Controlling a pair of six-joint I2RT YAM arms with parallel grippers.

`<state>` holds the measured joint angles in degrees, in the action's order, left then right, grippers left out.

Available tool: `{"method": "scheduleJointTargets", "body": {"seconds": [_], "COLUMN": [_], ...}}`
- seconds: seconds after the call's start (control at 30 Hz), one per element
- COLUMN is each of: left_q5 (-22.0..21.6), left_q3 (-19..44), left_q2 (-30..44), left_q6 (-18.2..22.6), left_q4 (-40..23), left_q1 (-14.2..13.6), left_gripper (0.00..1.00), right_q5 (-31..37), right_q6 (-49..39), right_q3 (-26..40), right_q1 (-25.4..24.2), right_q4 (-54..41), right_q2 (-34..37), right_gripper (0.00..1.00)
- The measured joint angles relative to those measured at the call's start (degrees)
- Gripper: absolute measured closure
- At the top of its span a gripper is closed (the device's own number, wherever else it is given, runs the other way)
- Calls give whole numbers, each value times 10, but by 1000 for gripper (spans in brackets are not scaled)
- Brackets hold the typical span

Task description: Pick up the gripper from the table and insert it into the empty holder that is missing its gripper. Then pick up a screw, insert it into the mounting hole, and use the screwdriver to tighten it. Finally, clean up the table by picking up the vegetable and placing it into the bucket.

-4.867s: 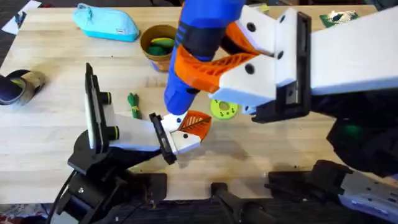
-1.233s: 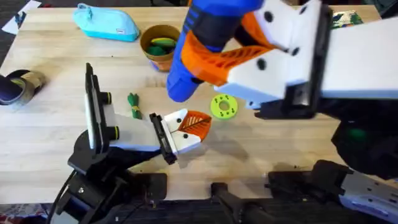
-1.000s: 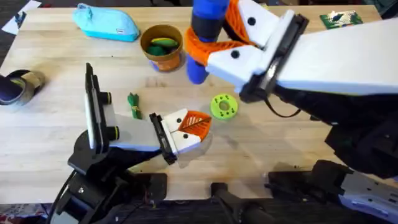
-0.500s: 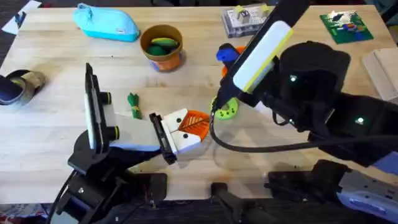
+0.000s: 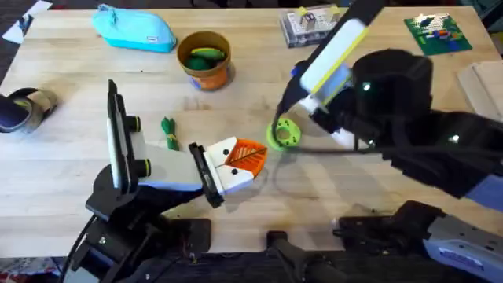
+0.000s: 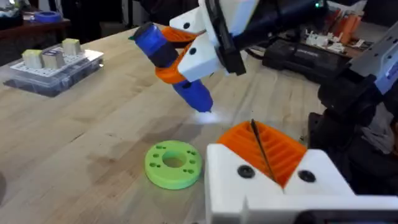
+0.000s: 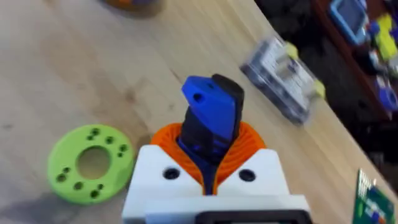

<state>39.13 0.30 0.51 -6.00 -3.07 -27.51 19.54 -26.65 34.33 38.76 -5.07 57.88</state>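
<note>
Two wrist views show the right end effector (image 6: 198,61) clamping the screwdriver (image 7: 211,121). Overhead adds the vegetable (image 5: 169,134) and bucket (image 5: 205,61). The left end effector's (image 6: 264,152) pads meet, holding nothing.

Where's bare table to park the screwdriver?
Bare wood lies between the blue pouch and the left arm, and beyond the vegetable toward the bucket. It is crowded around the green disc, where the right pincer holds the screwdriver beside the holder.
</note>
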Motion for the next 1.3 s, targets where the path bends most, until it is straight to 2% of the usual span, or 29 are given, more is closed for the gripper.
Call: {"method": "scheduleJointTargets", "body": {"seconds": [0.23, 0.37, 0.6, 0.77, 1.03, 1.17, 1.3], "left_q5": [-2, -4, -10, -12, -13, -13, -12], "left_q3": [0, 0, 0, 0, 0, 0, 0], "left_q2": [0, 0, 0, 0, 0, 0, 0], "left_q6": [0, 0, 0, 0, 0, 0, 0], "left_q4": [0, 0, 0, 0, 0, 0, 0], "left_q1": [0, 0, 0, 0, 0, 0, 0], "left_gripper": [986, 986, 986, 986, 986, 986, 986], "right_q5": [-102, -139, -162, -162, -177, -181, -184], "right_q6": [15, -14, -98, -126, -207, -268, -291], "right_q3": [1, 11, 58, 68, 76, 84, 86], "right_q1": [-161, -204, -201, -175, -122, -114, -113], "right_q4": [-33, -72, -84, -68, -63, -63, -64], "right_q2": [4, 47, 171, 227, 284, 295, 295], "right_gripper": [952, 954, 953, 954, 953, 954, 955]}}
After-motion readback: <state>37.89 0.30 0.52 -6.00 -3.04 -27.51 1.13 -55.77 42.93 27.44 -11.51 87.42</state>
